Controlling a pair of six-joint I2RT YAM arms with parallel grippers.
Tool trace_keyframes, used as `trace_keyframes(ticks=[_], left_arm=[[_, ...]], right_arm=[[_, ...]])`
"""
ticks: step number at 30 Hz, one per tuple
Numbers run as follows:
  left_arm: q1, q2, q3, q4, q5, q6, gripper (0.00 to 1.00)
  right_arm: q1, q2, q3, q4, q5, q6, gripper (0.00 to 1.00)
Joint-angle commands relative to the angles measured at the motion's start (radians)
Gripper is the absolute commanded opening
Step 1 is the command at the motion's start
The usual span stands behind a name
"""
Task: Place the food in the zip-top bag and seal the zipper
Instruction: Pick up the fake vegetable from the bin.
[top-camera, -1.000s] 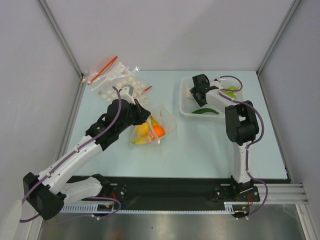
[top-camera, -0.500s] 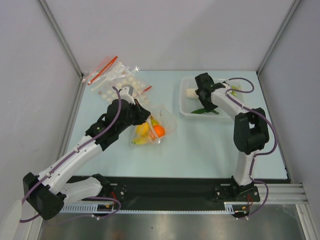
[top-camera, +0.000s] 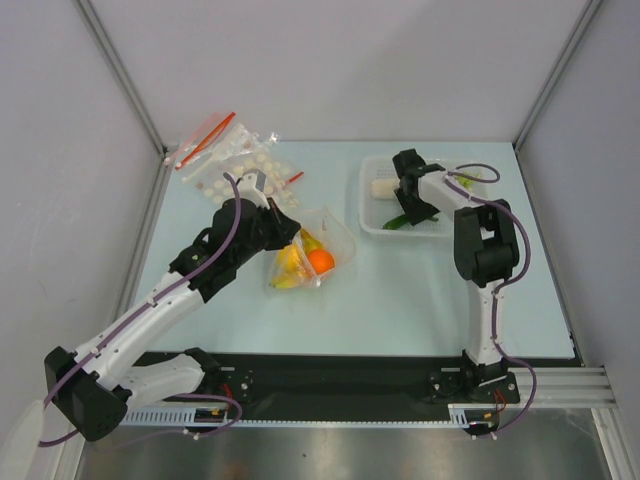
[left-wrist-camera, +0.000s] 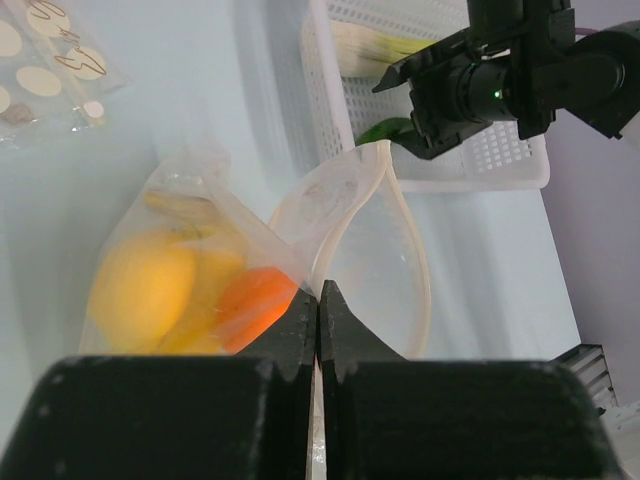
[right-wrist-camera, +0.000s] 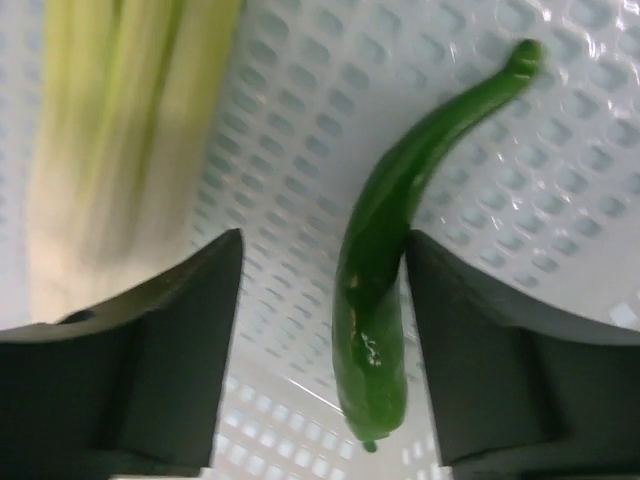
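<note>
Green curved vegetable lies in the basket, upper right, between the open jaws of the right pincer: picking step, closing comes next. Left pincer pinches the zip-top bag mouth, frame centre.

We overlook the whole table from above. Left wrist view faces the basket ahead of the left gripper; right wrist view hangs close over it.

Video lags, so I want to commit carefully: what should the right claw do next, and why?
Probably close on the green vegetable: it lies inside the open right claw in the basket, apart from the leek, while the left claw pinches the edge of the zip-top bag, mouth gaping.
</note>
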Motion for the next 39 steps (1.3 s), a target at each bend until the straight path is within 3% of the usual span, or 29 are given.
trace_keyframes(ticks=[1,2,3,5,10,13,19,24,27,30,32,39], left_arm=[[0.003,-0.033,0.014,0.048,-0.015,-0.014,0.0],[0.003,-0.033,0.014,0.046,-0.015,-0.014,0.0],[0.003,-0.033,0.014,0.046,-0.015,-0.014,0.0],[0.003,-0.033,0.014,0.048,-0.015,-0.014,0.0],[0.003,-0.026,0.014,0.052,-0.006,-0.014,0.0],[0.003,-0.015,0.019,0.054,0.014,-0.012,0.0],[0.003,-0.004,0.016,0.065,0.036,-0.014,0.0],[0.003,-0.004,0.016,0.072,0.048,-0.012,0.0],[0.002,0.008,0.017,0.08,0.074,-0.009,0.0],[0.0,0.037,0.028,0.094,0.143,-0.004,0.01],[-0.006,0.052,0.036,0.097,0.189,-0.004,0.0],[-0.044,0.069,0.071,0.081,0.188,0.034,0.0]], right_arm=[[-0.04,0.034,0.059,-0.039,0.023,0.01,0.66],[-0.043,0.028,0.052,-0.02,0.015,0.004,0.55],[-0.047,0.022,0.041,-0.01,0.008,-0.015,0.36],[-0.049,-0.015,0.015,0.0,0.009,-0.019,0.21],[-0.044,-0.155,-0.034,0.018,0.058,-0.045,0.09],[-0.028,-0.318,-0.079,0.073,0.116,-0.101,0.02],[0.016,-0.616,-0.283,0.367,0.196,-0.328,0.0],[0.019,-0.826,-0.49,0.625,0.071,-0.542,0.0],[0.025,-0.954,-0.608,0.719,-0.066,-0.596,0.0],[0.048,-1.087,-0.761,0.938,-0.27,-0.734,0.0],[0.06,-1.17,-0.848,0.994,-0.464,-0.828,0.0],[0.1,-1.178,-0.868,1.058,-0.896,-0.813,0.0]])
